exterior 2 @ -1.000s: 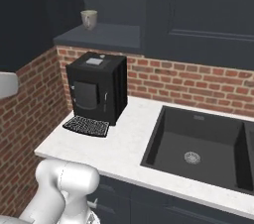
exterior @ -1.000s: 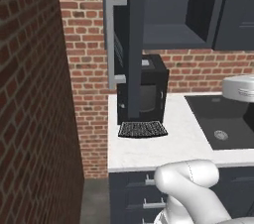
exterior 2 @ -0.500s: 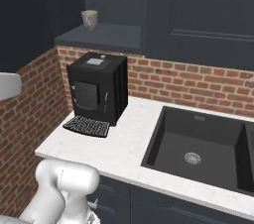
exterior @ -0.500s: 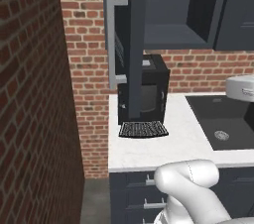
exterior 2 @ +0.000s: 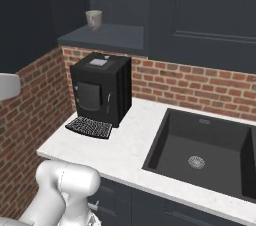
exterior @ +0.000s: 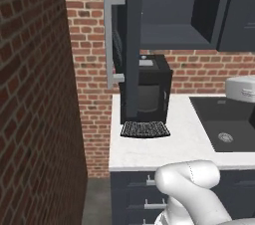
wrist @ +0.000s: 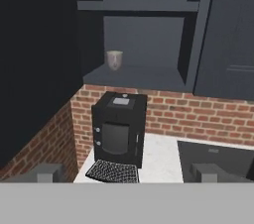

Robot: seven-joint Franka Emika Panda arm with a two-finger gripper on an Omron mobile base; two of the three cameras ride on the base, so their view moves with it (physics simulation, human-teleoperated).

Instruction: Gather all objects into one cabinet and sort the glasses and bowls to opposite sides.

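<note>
— Where's the cup?

— One pale mug (exterior 2: 93,19) stands upright on the shelf (exterior 2: 117,37) of the open cabinet (wrist: 149,25), toward its left end, well back from the front edge. From the hand view it sits at the shelf's left rear (wrist: 114,60), with bare shelf beside it to the right.

— What's around it?

— Right below the shelf, a black coffee machine (exterior 2: 101,89) stands on the white counter (exterior 2: 130,142) against the brick wall (exterior 2: 200,87), its grated drip tray (exterior 2: 89,127) jutting toward us. To its right, a dark sink (exterior 2: 200,155) is sunk into the counter. The cabinet door (exterior: 130,45) hangs open with its long grey bar handle (exterior: 108,37), and in the left base view it hides the left part of the cabinet's inside and part of the coffee machine.

— And the gripper (wrist: 126,173)?

— Its jaws are spread wide, holding nothing, well short of the cabinet, pointed toward the coffee machine and the shelf above it.
</note>
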